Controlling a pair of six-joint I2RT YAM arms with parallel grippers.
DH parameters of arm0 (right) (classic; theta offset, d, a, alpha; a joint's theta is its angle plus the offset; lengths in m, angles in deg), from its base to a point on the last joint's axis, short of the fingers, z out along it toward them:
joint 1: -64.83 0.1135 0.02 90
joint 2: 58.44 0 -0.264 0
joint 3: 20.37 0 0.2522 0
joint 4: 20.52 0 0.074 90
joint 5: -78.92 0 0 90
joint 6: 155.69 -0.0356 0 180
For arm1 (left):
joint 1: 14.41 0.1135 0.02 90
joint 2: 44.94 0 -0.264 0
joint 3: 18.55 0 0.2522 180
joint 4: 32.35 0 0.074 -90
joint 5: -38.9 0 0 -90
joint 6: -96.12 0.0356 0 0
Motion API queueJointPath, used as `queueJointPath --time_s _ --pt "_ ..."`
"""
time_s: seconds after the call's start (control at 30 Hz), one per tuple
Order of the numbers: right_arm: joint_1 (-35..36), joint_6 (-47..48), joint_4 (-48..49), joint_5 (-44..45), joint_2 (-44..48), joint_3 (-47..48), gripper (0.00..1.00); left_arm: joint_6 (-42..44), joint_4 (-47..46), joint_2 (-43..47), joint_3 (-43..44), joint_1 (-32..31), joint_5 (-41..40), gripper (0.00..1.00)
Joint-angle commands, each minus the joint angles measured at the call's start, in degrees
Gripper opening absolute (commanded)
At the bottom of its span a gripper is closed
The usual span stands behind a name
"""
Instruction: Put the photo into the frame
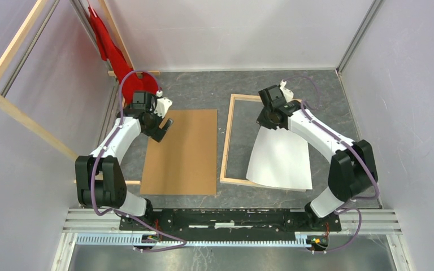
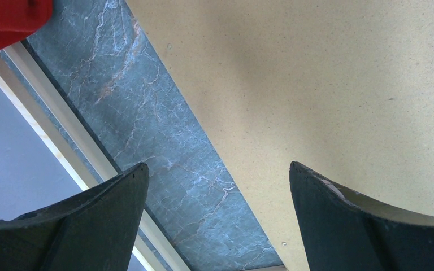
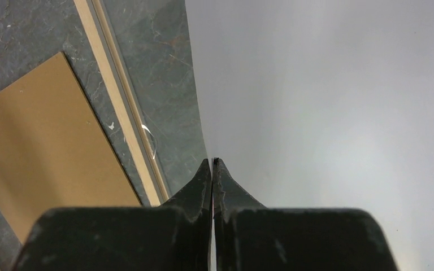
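Observation:
The photo [image 1: 280,158] shows its plain white back and lies tilted across the frame [image 1: 226,141], a thin pale wood rectangle on the grey table. Its near edge overhangs the frame's front rail. My right gripper [image 1: 267,119] is shut on the photo's far edge and holds that edge lifted. In the right wrist view the white sheet [image 3: 328,101] runs edge-on between my closed fingers [image 3: 195,189], with the frame's left rail [image 3: 113,96] beside it. My left gripper [image 1: 165,129] is open and empty over the far left corner of the brown backing board [image 1: 182,152].
The brown backing board [image 2: 328,84] lies left of the frame, and it also shows in the right wrist view [image 3: 39,141]. A red cloth [image 1: 110,48] hangs at the back left by pale wooden beams [image 1: 17,113]. Grey walls close in both sides.

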State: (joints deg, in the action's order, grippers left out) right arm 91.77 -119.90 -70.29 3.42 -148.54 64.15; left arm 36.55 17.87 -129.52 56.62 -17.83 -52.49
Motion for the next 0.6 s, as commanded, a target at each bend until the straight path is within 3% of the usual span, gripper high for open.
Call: queueJointPath --time_s 0.0,0.13,0.57 --pt "1.1 -1.4 1.6 3.9 -3.2 3.7 0.0 -0.5 -1.2 1.3 -0.5 -0.2 -0.1 1.0" --pt "1.5 -1.4 5.3 3.6 -3.5 2.5 0.0 -0.3 -1.5 1.0 -0.7 -0.3 -0.5 1.0" --pt "4.7 -1.7 4.9 4.6 -9.6 8.6 0.0 0.6 -1.5 1.2 -1.5 -0.3 -0.5 1.0"
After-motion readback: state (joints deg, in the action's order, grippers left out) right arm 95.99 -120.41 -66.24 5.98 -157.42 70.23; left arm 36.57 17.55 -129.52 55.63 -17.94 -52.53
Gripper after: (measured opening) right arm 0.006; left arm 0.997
